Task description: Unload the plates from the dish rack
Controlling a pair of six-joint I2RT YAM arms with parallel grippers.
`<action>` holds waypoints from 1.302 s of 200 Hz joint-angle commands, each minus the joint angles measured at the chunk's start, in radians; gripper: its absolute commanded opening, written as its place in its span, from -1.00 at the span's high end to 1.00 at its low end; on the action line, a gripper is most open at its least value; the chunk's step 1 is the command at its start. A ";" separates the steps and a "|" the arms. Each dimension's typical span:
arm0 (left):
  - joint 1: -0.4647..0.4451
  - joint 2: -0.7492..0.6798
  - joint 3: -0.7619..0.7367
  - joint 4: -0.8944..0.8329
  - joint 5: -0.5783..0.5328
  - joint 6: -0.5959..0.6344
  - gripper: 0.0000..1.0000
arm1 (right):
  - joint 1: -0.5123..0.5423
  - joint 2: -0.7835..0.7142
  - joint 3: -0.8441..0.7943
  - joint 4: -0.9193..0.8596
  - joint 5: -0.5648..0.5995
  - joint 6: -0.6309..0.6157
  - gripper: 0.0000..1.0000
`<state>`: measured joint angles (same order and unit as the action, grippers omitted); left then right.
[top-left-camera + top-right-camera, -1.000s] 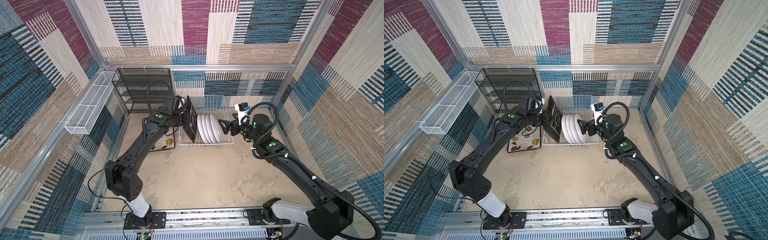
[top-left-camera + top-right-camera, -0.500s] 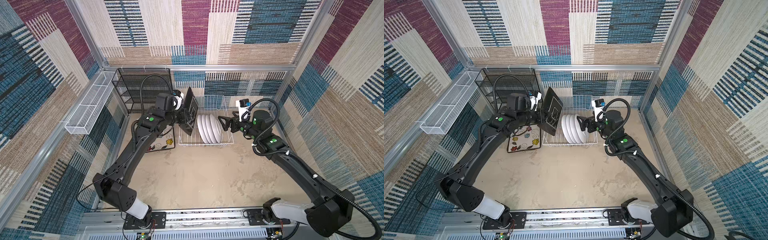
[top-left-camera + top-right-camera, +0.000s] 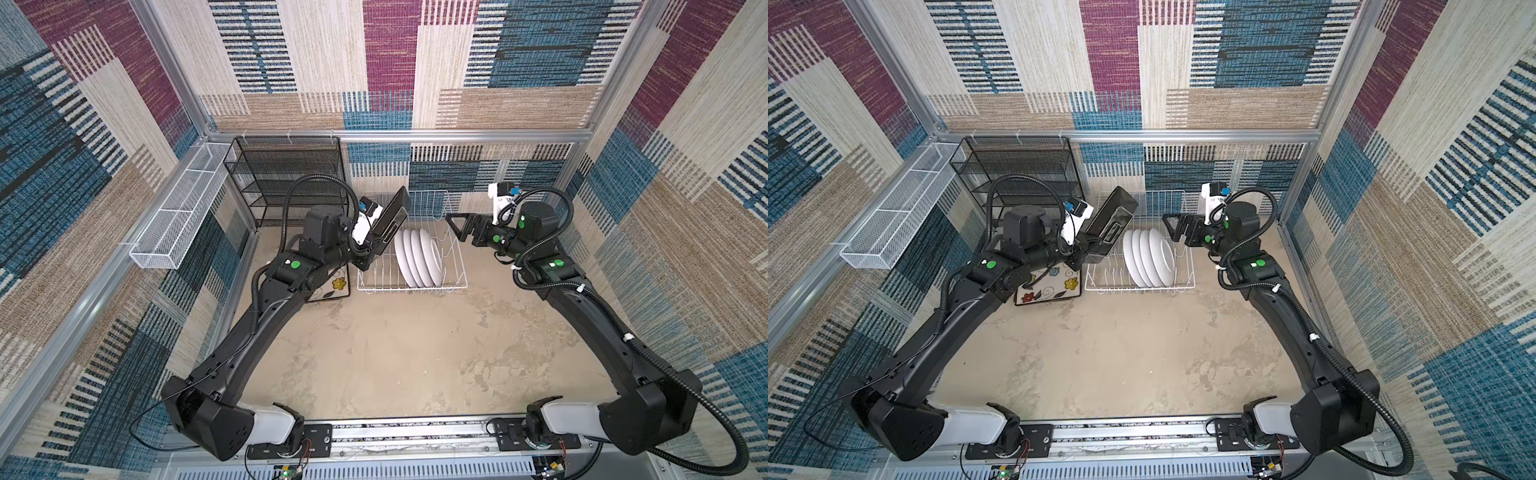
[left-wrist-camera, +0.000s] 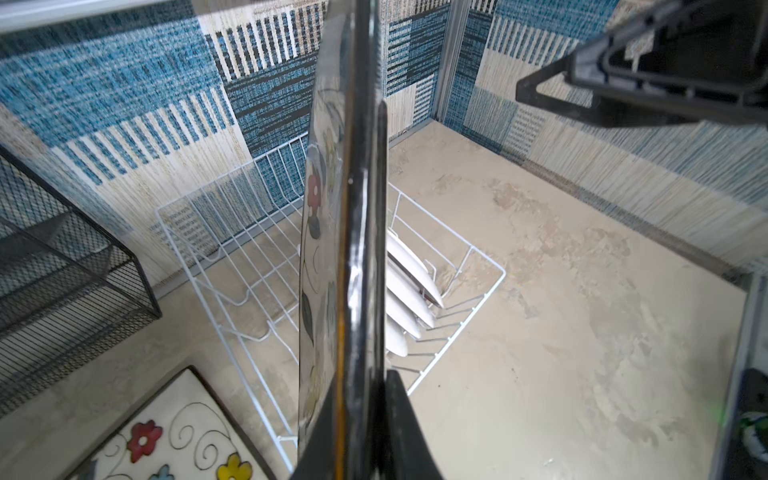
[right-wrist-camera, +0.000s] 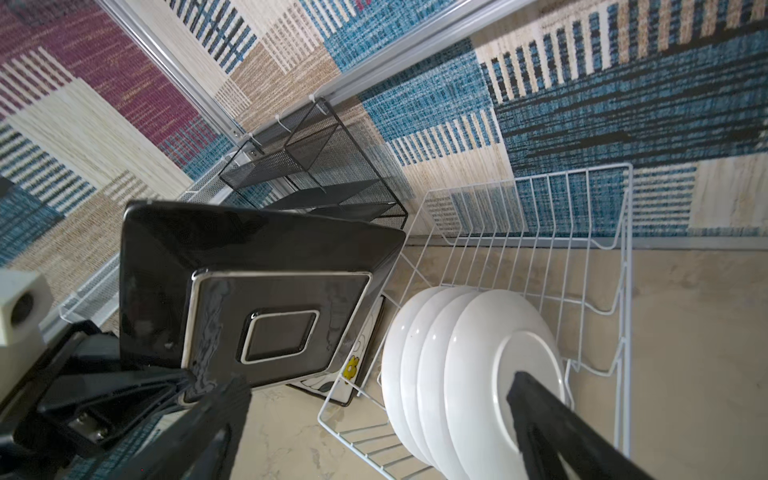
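Jaws of the left gripper (image 3: 375,246) pinch the lower edge of a black-backed square plate (image 3: 392,222). It is tilted in the air over the left end of the rack (image 3: 455,286), at the centre of both top views. 4 round plates (image 3: 417,257) stand on edge in the rack, just below and left of the right gripper (image 3: 457,226), which gapes wide and holds nothing. Only the left wrist view shows flowers on the held plate's face; the right wrist view shows its glossy back. A flat plate (image 3: 1050,284) lies face up on the floor (image 3: 1121,353), left of the rack.
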<state>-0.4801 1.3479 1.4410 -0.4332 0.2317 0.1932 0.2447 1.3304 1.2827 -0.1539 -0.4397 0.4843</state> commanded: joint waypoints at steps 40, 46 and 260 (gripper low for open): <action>-0.079 -0.069 -0.143 0.429 -0.131 0.441 1.00 | -0.062 0.084 0.069 0.023 -0.235 0.190 -0.99; -0.083 -0.067 -0.145 0.432 -0.137 0.462 1.00 | -0.065 0.090 0.069 0.028 -0.243 0.209 -0.99; -0.220 0.020 -0.430 0.941 -0.264 0.987 1.00 | -0.058 0.294 0.122 -0.108 -0.423 0.256 -0.38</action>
<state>-0.6964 1.3689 1.0035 0.2535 -0.0425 1.1370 0.1791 1.6142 1.3941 -0.2558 -0.8272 0.7547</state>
